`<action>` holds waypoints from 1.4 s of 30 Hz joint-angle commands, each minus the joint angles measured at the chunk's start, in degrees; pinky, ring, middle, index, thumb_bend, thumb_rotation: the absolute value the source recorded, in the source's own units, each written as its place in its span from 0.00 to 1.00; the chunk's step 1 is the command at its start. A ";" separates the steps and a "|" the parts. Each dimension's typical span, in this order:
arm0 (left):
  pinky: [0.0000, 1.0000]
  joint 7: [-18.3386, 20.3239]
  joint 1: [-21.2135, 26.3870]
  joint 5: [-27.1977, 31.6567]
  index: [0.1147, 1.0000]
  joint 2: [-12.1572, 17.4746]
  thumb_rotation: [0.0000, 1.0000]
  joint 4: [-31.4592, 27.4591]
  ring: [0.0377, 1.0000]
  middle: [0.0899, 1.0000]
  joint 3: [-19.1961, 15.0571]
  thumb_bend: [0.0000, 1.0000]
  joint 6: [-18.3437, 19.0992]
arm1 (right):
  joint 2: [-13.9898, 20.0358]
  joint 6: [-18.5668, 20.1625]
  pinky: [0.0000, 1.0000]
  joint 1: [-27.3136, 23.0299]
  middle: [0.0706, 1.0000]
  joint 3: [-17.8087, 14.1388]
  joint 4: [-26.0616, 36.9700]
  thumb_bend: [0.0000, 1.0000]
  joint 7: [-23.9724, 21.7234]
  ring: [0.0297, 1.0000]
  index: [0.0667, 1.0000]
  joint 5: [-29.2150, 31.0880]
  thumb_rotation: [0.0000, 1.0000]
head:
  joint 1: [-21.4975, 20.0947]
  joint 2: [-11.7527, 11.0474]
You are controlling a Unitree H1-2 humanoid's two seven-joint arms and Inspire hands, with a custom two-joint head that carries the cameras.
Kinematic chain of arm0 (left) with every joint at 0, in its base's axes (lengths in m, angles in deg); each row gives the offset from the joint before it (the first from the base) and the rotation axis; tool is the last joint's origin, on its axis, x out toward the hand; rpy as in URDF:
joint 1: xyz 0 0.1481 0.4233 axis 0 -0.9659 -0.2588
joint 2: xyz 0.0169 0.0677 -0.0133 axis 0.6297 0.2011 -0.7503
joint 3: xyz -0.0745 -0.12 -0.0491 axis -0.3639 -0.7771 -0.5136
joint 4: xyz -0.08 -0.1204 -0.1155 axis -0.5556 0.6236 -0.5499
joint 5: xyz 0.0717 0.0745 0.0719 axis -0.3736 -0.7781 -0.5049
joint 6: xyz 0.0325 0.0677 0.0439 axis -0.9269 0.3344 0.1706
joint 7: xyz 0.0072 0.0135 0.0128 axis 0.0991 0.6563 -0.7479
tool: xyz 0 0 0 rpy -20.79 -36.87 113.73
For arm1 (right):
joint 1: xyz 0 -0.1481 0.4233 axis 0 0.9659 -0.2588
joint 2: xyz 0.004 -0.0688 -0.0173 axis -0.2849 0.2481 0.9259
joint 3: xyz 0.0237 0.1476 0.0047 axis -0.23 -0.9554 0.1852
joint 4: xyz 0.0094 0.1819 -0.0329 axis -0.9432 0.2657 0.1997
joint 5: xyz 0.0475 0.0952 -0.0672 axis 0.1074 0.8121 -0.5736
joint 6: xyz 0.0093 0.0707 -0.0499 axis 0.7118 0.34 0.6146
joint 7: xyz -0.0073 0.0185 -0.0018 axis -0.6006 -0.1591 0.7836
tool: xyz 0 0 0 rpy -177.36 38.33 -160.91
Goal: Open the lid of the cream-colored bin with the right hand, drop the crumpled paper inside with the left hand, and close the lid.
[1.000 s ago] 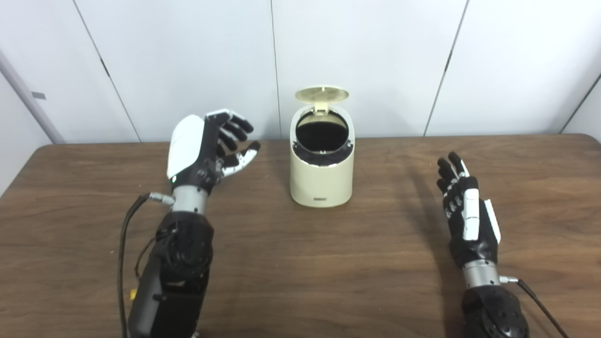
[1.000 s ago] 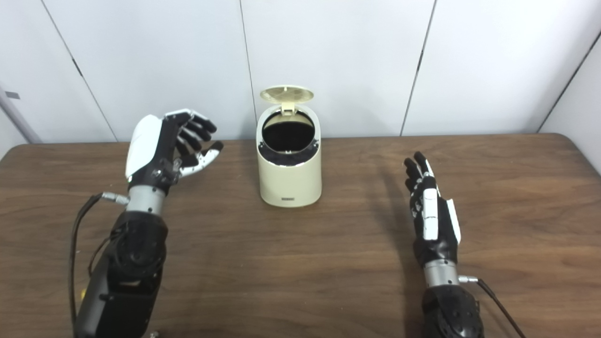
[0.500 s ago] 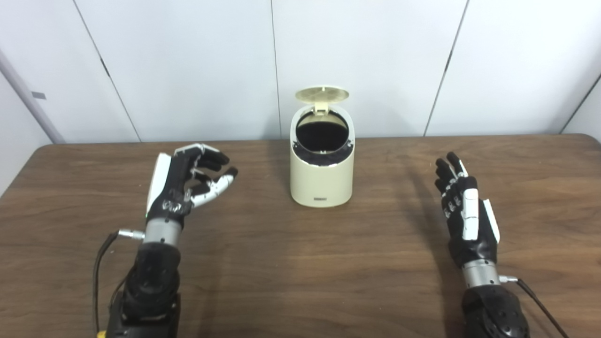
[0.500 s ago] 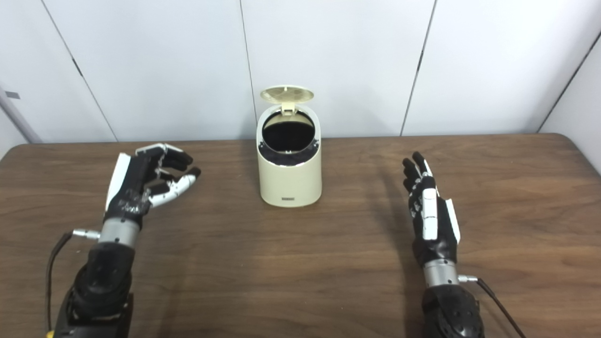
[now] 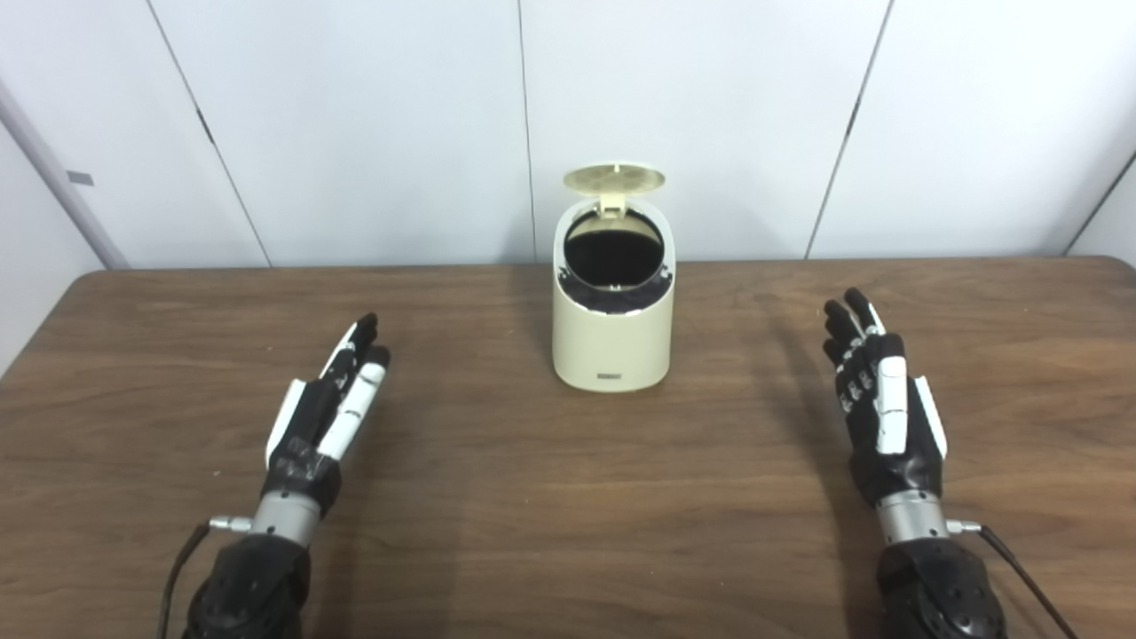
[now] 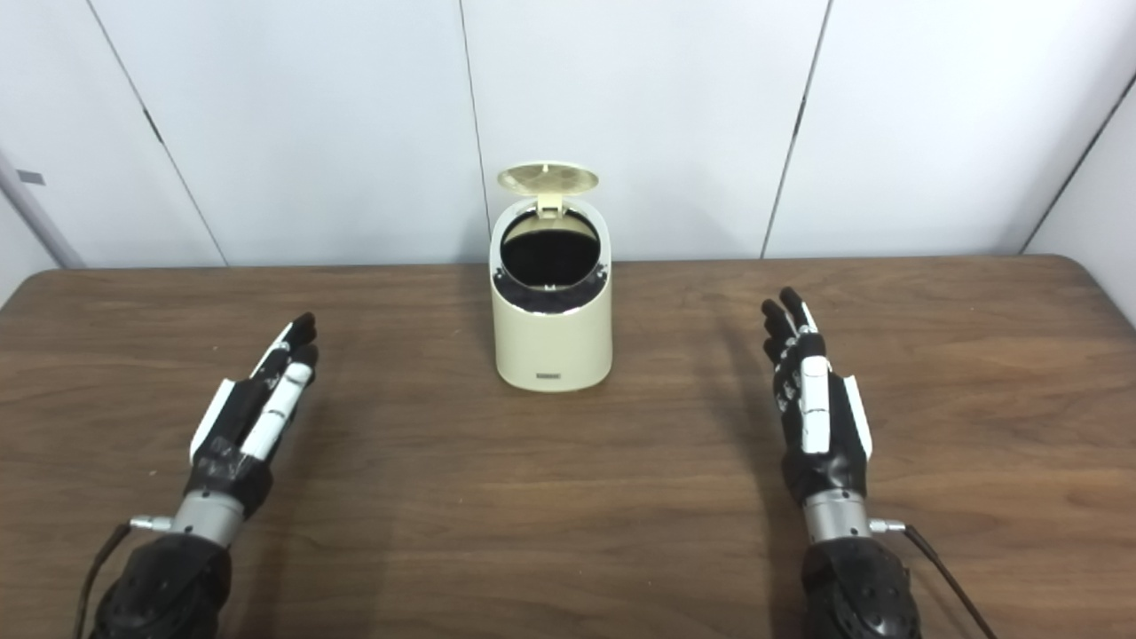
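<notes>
Resting on brown wood table: cream bin, lid up; left hand, right hand flat, empty; white wall panels behind.

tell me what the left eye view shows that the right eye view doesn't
Only the left eye view: a long run of the table along its left edge. Only the right eye view: a stretch of the table's right edge past the rounded far corner. Both: the cream-colored bin with its lid up, and the left hand and right hand open, holding nothing, one on each side of it.
</notes>
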 commanded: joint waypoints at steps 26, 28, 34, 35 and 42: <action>1.00 -3.51 -2.94 8.07 1.00 -2.86 0.95 6.56 1.00 1.00 -3.91 0.49 -14.23 | -0.07 1.30 0.99 3.90 0.92 0.32 -2.29 0.54 -0.74 0.97 0.95 0.03 1.00 | -1.79 1.52; 1.00 -3.75 -3.22 7.65 1.00 -2.60 0.93 6.30 1.00 1.00 -3.72 0.49 -13.81 | -0.26 1.31 0.98 4.01 0.92 0.50 -2.00 0.54 -0.54 0.97 0.95 -0.37 1.00 | -2.30 1.48; 1.00 -3.95 -3.69 6.52 1.00 -1.61 0.91 6.03 1.00 1.00 -3.49 0.51 -12.92 | -0.97 1.68 0.98 4.53 0.94 1.02 -0.53 0.52 -0.22 0.97 0.95 -1.10 1.00 | -4.42 1.21; 1.00 -3.94 -3.72 6.57 1.00 -1.50 0.90 5.95 1.00 1.00 -3.49 0.51 -12.71 | -1.04 1.78 0.98 4.60 0.94 1.14 -0.14 0.53 -0.18 0.98 0.95 -1.29 1.00 | -4.55 1.13; 1.00 -3.86 -3.94 6.74 1.00 -0.96 0.88 5.98 1.00 1.00 -3.35 0.48 -11.76 | -1.40 3.79 0.98 4.07 0.95 1.66 3.57 0.54 1.01 0.98 0.93 -3.44 0.98 | -6.97 -0.55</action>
